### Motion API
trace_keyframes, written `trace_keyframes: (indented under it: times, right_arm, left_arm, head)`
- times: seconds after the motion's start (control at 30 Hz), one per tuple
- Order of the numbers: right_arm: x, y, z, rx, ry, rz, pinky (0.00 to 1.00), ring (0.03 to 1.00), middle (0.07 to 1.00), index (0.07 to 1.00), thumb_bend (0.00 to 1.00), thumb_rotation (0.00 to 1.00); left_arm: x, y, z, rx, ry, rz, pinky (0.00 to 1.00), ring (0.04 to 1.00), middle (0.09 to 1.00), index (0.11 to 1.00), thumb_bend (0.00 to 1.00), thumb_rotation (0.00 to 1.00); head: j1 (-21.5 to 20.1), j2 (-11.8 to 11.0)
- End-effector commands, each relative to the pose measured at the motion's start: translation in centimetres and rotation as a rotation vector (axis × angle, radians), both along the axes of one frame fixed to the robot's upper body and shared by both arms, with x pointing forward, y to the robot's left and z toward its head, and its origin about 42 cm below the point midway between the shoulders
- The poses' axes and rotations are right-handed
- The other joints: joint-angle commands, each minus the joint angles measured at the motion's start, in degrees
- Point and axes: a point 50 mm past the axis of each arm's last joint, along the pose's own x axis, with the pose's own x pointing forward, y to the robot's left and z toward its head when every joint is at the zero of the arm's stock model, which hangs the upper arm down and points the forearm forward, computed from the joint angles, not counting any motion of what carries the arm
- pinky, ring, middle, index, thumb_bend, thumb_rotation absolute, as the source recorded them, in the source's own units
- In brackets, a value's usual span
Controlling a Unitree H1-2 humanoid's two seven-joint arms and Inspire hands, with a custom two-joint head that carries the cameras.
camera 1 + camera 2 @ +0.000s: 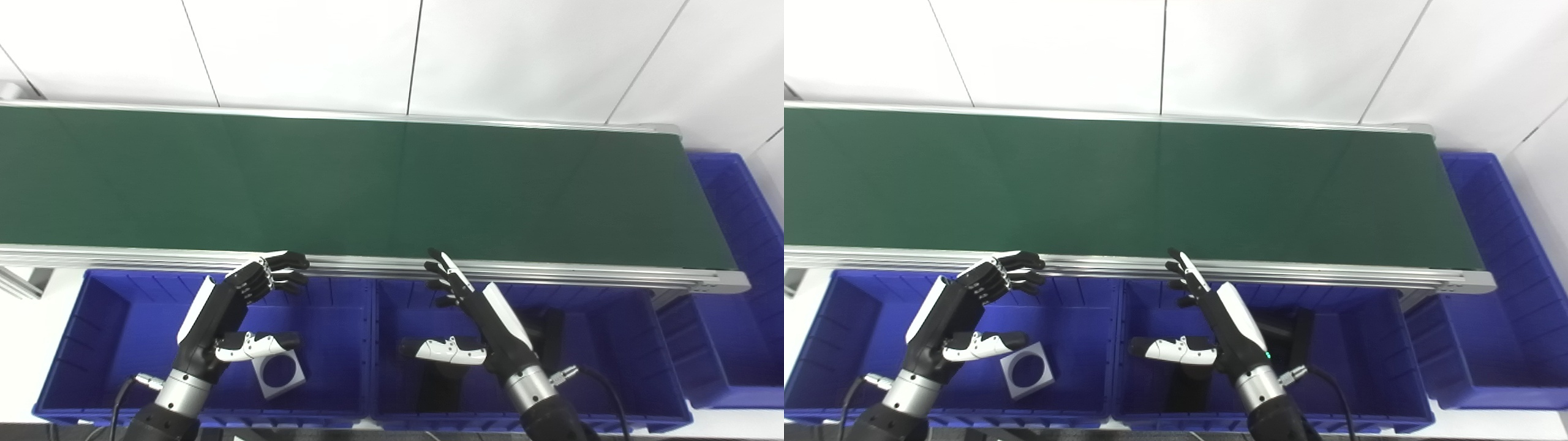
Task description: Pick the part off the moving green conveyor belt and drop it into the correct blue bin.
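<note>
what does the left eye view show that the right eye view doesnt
Only the left eye view: a grey frame piece by the belt's left end. Only the right eye view: more white wall past the right-end bin. Both: a bare green belt, open left hand, open right hand, and a grey square part in the left bin.

Two head cameras side by side, looking down, sharing conveyor belt [367,184] and blue bins [1078,380]

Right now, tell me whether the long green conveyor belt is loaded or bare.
Bare: no part shows anywhere on the green conveyor belt. Both the left hand and right hand are open, over the blue bins.
</note>
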Motion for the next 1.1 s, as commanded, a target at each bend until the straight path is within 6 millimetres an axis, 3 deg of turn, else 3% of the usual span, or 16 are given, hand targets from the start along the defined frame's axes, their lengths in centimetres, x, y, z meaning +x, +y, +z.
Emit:
trace_keyframes:
  times: [0.0,0.17,0.3,0.53,1.07]
  right_arm:
    - [0.2,0.4,0.9,0.056,-0.083,0.003,0.77,0.874,0.935,1.000,0.91,0.57]
    - [-0.1,0.4,0.7,0.105,-0.078,-0.021,0.77,0.874,0.932,0.993,0.92,0.55]
    - [-0.5,0.2,0.5,0.138,-0.070,-0.061,0.77,0.870,0.926,0.988,0.94,0.51]
    - [-1.4,-0.1,0.4,0.178,-0.087,-0.116,0.76,0.846,0.897,0.971,0.91,0.46]
    - [-2.2,0.2,-0.1,0.129,-0.068,-0.098,0.76,0.869,0.924,0.966,0.89,0.43]
  left_arm:
    - [0.7,0.0,0.8,-0.044,-0.064,0.029,0.59,0.655,0.738,0.735,0.84,0.38]
    - [0.9,-0.6,0.6,-0.050,-0.045,0.033,0.59,0.659,0.747,0.757,0.80,0.32]
    - [0.6,-0.7,0.5,-0.040,-0.038,0.028,0.60,0.683,0.766,0.781,0.78,0.25]
    - [-0.2,-1.0,0.1,-0.011,-0.029,0.031,0.61,0.700,0.777,0.788,0.80,0.26]
    - [-1.0,-0.7,-0.4,-0.005,-0.023,0.044,0.60,0.702,0.781,0.780,0.82,0.24]
  head:
    - [0.10,0.02]
    - [0.02,0.05]
    - [2.43,-0.28]
    - [4.72,-3.09]
    - [1.11,-6.38]
